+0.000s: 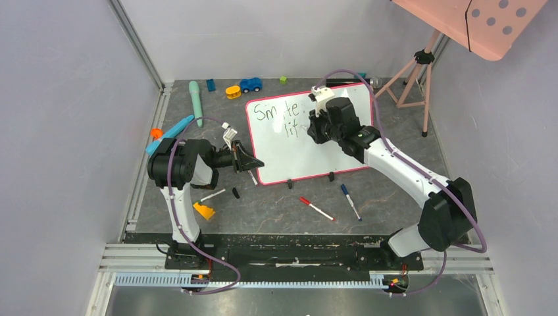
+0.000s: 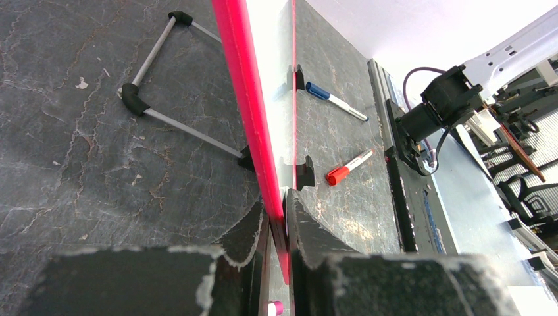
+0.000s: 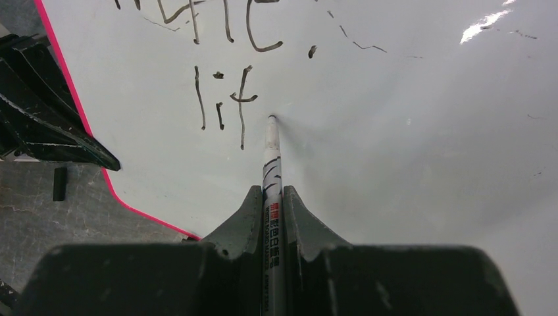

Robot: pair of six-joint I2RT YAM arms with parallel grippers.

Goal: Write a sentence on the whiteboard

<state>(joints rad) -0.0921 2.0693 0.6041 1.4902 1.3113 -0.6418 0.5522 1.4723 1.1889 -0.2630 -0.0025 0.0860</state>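
whiteboard (image 1: 296,155) stands on surface (image 1: 263,212) | left fingers (image 2: 245,232) pinch its frame; right fingers (image 3: 240,220) pinch marker (image 3: 271,161), tip at sentence (image 1: 279,113) after "lif" | advise: press lightly; short strokes; brace board

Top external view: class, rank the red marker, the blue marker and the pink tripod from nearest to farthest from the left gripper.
1. Red marker, on the table in front of the whiteboard, right of the left gripper.
2. Blue marker, just right of the red one.
3. Pink tripod, back right corner.
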